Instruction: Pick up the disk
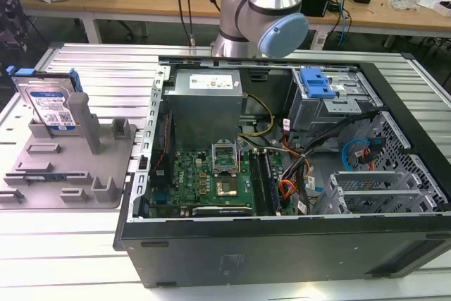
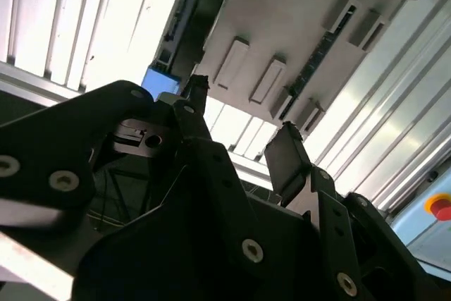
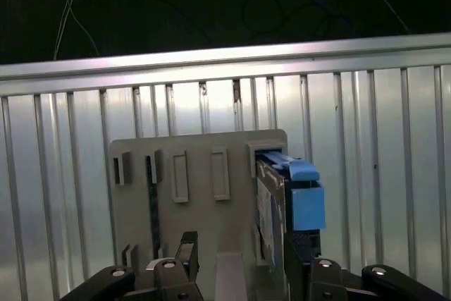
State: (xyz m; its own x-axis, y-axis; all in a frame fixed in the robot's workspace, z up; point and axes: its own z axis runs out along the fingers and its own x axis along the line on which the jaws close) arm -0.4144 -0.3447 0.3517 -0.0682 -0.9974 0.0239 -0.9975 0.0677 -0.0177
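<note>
At the exterior view's left, the disk [image 1: 48, 107]: it stands on its edge, almost upright, with its white-and-blue label turned to the room and blue plastic at its upper corners.
Disk from above: in the first wrist view the disk [image 3: 271, 206] is seen edge-on, as a thin body with one blue rail beside it.
Its support: the grey fixture [image 1: 77, 174] holds the lower edge of the disk in a slot, and a tall peg stands just beside it. I think this is done so that the thin upper edge is free for fingers coming from above.
Fixture in the wrist views: the same grey plate with its slots and pegs is in the first wrist view [image 3: 190, 167] and in the second wrist view [image 2: 303, 26].
Gripper [image 2: 239, 121]: its two black fingers are spread apart and nothing is between them. In the first wrist view the gripper [image 3: 243, 252] looks down on the fixture, apart from the disk.
Arm [image 1: 261, 5]: it rises behind the computer case.
Computer case [image 1: 282, 244]: it lies open just beside the fixture, with a blue bracket [image 1: 316, 84] inside.
Table [image 1: 91, 61]: ribbed metal, carrying both fixture and case.
Task state: in my judgement, the disk is not yet taken.
</note>
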